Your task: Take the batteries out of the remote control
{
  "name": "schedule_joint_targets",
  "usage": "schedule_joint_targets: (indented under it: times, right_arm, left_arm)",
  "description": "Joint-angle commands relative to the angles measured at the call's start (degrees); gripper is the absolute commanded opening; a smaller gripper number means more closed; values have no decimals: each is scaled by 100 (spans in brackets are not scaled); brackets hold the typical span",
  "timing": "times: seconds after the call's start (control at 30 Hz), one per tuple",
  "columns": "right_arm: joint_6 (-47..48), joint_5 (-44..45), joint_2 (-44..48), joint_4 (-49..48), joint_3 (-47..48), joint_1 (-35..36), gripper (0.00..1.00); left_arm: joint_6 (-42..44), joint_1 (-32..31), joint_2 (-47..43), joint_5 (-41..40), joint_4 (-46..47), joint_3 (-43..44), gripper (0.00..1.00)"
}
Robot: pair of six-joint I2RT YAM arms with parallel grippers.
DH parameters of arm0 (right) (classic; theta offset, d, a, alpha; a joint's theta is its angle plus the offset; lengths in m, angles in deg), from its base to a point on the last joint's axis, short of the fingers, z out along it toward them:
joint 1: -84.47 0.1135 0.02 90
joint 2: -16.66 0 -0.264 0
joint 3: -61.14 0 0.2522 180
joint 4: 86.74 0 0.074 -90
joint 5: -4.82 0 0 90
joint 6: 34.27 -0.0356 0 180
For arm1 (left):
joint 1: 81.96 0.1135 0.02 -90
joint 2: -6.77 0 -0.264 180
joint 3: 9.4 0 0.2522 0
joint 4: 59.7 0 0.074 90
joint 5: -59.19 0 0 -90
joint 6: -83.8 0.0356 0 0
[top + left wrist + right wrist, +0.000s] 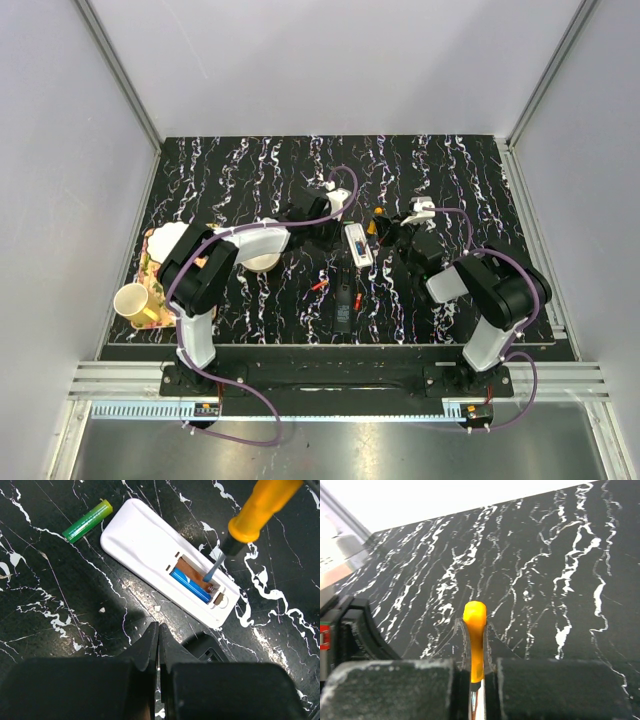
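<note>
The white remote (150, 545) lies flat, back up, slantwise just ahead of the left jaws, its battery slot uncovered. The blue battery (190, 585) sits in the bay nearer the jaws. The green battery (87, 521) lies loose on the surface (60, 605), farther out to the left, just off the remote's far end.

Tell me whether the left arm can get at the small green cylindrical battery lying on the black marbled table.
Probably yes. The green battery lies loose beside the white plastic remote, nothing over it; the orange-handled tool works at the remote's other end. The left gripper is shut and must open first.
</note>
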Motion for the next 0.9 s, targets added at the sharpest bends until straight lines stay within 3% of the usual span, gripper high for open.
schedule_joint_targets:
  times: [0.0,0.87]
  right_arm:
    - [296,729,-90,-1419,219,42,0]
    - [-275,52,-38,-1427,-124,50,0]
  left_arm:
    - [-154,39,-71,137,340,206,0]
    - [-338,30,904,49,42,856,0]
